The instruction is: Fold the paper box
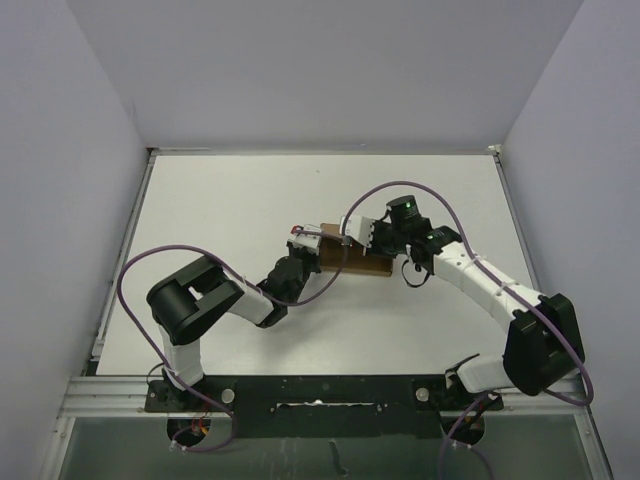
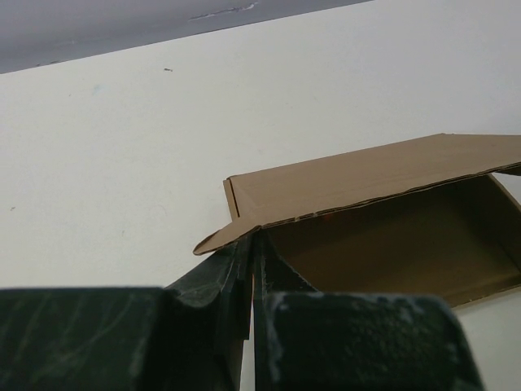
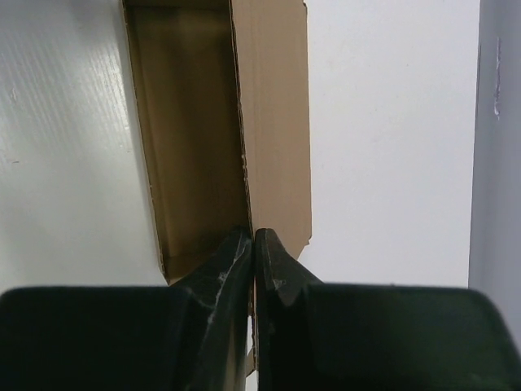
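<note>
The left gripper (image 2: 251, 246) is pinched shut on the left corner tab of the paper box's lid flap, and the right gripper (image 3: 253, 238) is clamped shut on the flap's free edge toward its right end. The box is held at the middle of the table (image 1: 230, 200) between the arms, with its lid flap open. Both grips should be moved together so the thin card is not twisted.

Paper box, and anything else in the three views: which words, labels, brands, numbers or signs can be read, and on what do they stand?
None can be read. The paper box is plain brown, with no print on any face that shows. The table bears no writing or marks that read as text.
</note>
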Controlling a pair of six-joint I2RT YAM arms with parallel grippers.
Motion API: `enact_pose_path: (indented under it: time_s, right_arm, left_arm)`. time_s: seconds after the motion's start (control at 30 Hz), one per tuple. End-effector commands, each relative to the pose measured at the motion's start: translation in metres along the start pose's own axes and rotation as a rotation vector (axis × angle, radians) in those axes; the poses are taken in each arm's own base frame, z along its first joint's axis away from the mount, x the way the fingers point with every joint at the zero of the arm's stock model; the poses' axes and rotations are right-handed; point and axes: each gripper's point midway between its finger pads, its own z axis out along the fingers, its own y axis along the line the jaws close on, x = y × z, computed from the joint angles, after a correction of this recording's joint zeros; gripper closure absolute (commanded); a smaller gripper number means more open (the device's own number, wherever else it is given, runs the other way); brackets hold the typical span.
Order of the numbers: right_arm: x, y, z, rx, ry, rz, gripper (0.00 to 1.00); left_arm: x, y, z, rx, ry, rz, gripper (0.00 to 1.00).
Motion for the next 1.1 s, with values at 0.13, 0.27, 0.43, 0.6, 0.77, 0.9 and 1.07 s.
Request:
enact_pose_path:
  time_s: [0.13,0.27,0.43,0.6,0.77,0.9,1.07]
  right_arm:
    - [0.001,0.001,-0.001,0.029,-0.007,-0.036,1.0]
    - [0.003,0.005,-0.002,0.022,-0.009,-0.039,1.0]
    - [0.006,0.01,-0.002,0.005,-0.01,-0.033,1.0]
    - [0.009,0.018,-0.003,-0.029,-0.021,-0.025,1.0]
    - [0.012,0.038,-0.002,-0.115,-0.05,-0.033,1.0]
    - [0.015,0.052,0.001,-0.18,-0.063,-0.036,1.0]
    - [0.021,0.069,0.007,-0.265,-0.055,-0.037,1.0]
  left_arm:
    - [-0.034,-0.013,-0.011,0.078,-0.076,-0.076,0.96]
    - [-0.037,-0.013,-0.024,0.109,-0.08,-0.099,0.8]
    - [-0.04,-0.012,-0.049,0.163,-0.063,-0.128,0.6]
    - [-0.042,0.0,-0.084,0.178,-0.025,-0.185,0.52]
    - [-0.059,0.01,-0.114,0.2,0.076,-0.321,0.44]
    - [-0.08,0.015,-0.13,0.246,0.109,-0.396,0.36]
    - [-0.084,0.015,-0.121,0.309,0.245,-0.564,0.34]
